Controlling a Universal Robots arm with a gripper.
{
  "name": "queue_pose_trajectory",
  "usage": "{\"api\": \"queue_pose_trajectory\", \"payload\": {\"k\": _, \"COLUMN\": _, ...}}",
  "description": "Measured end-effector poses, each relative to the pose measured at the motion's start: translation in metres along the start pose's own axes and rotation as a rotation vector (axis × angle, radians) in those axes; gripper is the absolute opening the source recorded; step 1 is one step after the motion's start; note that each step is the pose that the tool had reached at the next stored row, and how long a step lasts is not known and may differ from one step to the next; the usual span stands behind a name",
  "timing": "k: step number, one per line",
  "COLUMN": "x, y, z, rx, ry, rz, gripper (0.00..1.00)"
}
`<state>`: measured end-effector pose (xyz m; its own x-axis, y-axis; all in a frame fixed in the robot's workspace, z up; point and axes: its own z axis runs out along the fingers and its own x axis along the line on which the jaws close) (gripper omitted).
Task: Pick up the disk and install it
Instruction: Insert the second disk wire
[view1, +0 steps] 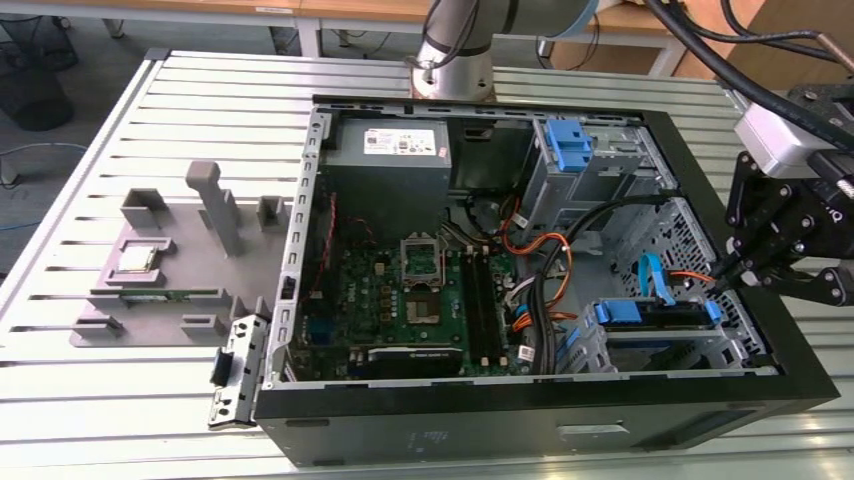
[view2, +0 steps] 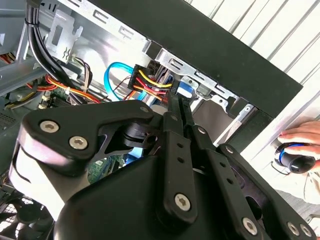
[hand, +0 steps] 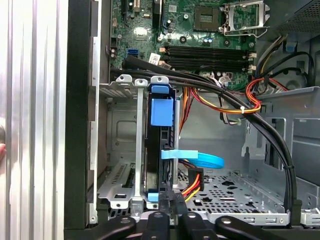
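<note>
Gripper (hand: 167, 200) fingers closed at the disk (hand: 159, 150) edge in its bay

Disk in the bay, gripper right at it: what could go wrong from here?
1. The black gripper is close to the blue-framed silver-grey disk, beside the light blue flat cable and red-yellow-black wire bundle; it might snag them.
2. A person's hand rests by the black computer case, possibly within the arm's reach.

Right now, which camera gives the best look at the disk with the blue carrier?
The first wrist view: the disk stands edge-on in the metal drive bay, its blue carrier plainly seen. The exterior view shows it small, beside the gripper. In the second wrist view the gripper's body covers most of it.
</note>
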<state>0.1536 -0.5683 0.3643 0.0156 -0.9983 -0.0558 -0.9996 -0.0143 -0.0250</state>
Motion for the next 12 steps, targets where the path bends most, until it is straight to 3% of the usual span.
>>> {"api": "queue_pose_trajectory", "payload": {"k": 4, "x": 0.0000, "y": 0.0000, "z": 0.0000, "rx": 0.0000, "ry": 0.0000, "rz": 0.000, "gripper": 0.30}}
{"api": "queue_pose_trajectory", "payload": {"k": 8, "x": -0.0009, "y": -0.0020, "z": 0.0052, "rx": -0.0002, "ry": -0.0001, "rz": 0.000, "gripper": 0.30}}
{"api": "queue_pose_trajectory", "payload": {"k": 12, "x": -0.0010, "y": -0.0093, "z": 0.0069, "rx": -0.0135, "ry": -0.0002, "rz": 0.001, "gripper": 0.30}}
